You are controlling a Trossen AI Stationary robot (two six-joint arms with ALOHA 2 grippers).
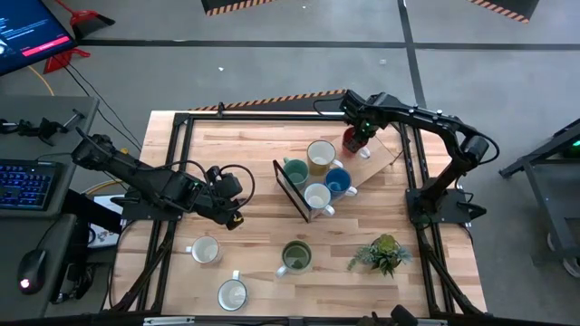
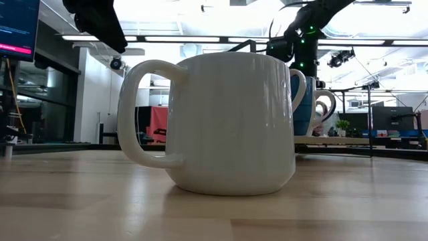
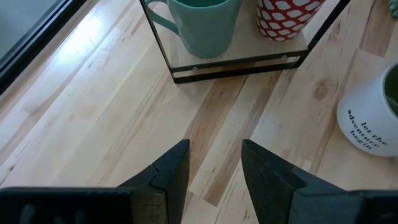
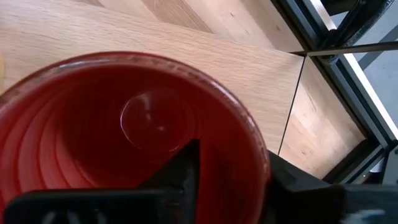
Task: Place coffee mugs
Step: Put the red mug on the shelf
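The right fingers straddle the rim of the red mug: one finger sits inside the cup, the other outside its wall. They are apart, not pinching the wall; whether they have just let go cannot be told. In the high view this right gripper and the red mug are at the upper right of the worktop, on the far end of a raised wooden shelf edged in black.

The left fingers are spread with bare wood between them, pinching nothing. In the high view the left gripper hangs left of centre, apart from every mug.

On the shelf, middle of the high view, stand a teal mug, a cream-yellow mug, a blue mug and a red-and-white patterned mug, close together. Lower down, on the bare worktop, are a pale mug, another pale mug near the bottom edge, and a white mug with a green inside. A small potted plant sits at the lower right.

The low view is filled by a white mug standing upright on the wood, handle to the picture's left.
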